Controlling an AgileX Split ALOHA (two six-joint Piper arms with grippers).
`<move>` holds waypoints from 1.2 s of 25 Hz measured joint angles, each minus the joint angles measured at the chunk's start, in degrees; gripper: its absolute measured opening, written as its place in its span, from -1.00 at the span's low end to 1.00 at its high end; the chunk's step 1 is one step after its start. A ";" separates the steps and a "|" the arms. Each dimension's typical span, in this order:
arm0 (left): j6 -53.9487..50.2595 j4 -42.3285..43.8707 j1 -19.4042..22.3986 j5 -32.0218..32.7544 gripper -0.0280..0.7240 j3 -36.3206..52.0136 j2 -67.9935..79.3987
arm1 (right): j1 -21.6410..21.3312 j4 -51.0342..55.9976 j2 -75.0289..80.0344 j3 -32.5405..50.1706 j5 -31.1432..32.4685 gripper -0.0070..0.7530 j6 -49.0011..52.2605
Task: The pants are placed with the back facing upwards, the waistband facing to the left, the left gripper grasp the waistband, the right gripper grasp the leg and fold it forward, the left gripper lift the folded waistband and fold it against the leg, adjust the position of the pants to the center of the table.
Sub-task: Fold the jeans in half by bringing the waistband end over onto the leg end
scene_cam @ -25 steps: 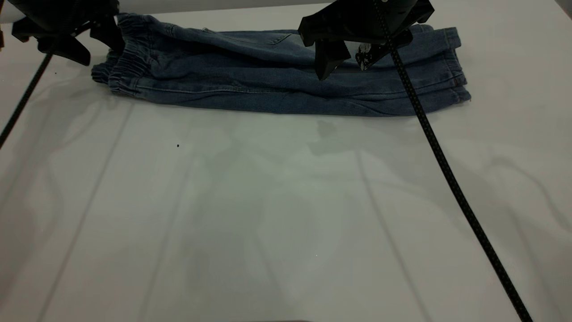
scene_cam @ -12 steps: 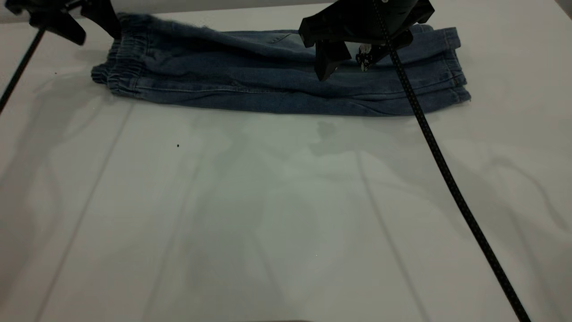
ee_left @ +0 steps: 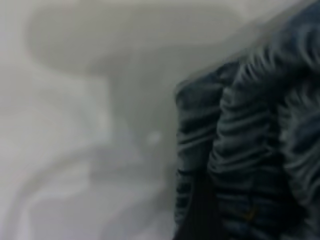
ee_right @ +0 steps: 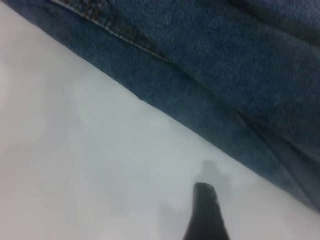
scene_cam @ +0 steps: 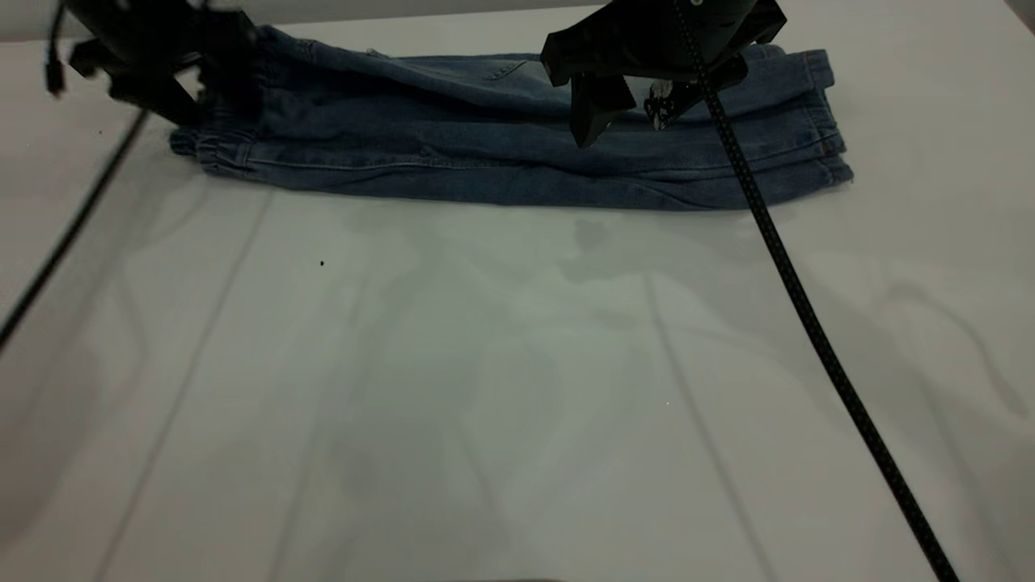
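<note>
The blue denim pants (scene_cam: 485,153) lie folded lengthwise along the far side of the table (scene_cam: 485,364), with the elastic waistband (scene_cam: 218,141) at the left. My left gripper (scene_cam: 202,93) is low over that waistband end, its fingers spread open on either side of the gathered cloth. In the left wrist view the ribbed waistband (ee_left: 250,150) fills the near field. My right gripper (scene_cam: 631,113) hovers open above the leg part and holds nothing. The right wrist view shows one dark fingertip (ee_right: 205,205) over bare table, beside the denim edge (ee_right: 225,75).
The right arm's black braided cable (scene_cam: 808,323) slants across the right half of the table toward the near edge. The left arm's cable (scene_cam: 73,226) hangs at the far left. A small dark speck (scene_cam: 322,263) lies on the tabletop.
My left gripper has swung right and down from beyond the waistband's end to sit over it. The waistband end shifted slightly. The right gripper has stayed put.
</note>
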 joint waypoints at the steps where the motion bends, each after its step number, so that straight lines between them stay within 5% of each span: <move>1: 0.23 0.00 -0.10 -0.44 0.43 0.00 0.36 | 0.00 0.00 0.00 0.00 0.05 0.16 0.00; 10: 1.52 1.97 -0.12 -1.53 0.30 -0.55 1.72 | 0.00 1.36 0.00 0.00 -1.86 0.16 -0.17; 17: 1.62 0.38 -0.55 -2.29 -0.68 -0.97 1.80 | 0.56 3.06 0.00 0.00 -8.45 0.16 -0.17; 24: 1.80 -0.43 -1.52 0.63 -0.70 -5.01 2.87 | 4.44 3.64 2.82 -0.54 -15.87 0.14 -0.17; 30: 1.86 -0.39 -3.60 3.79 -0.71 -9.17 3.40 | 6.25 3.68 9.58 -8.24 -13.96 0.14 -0.69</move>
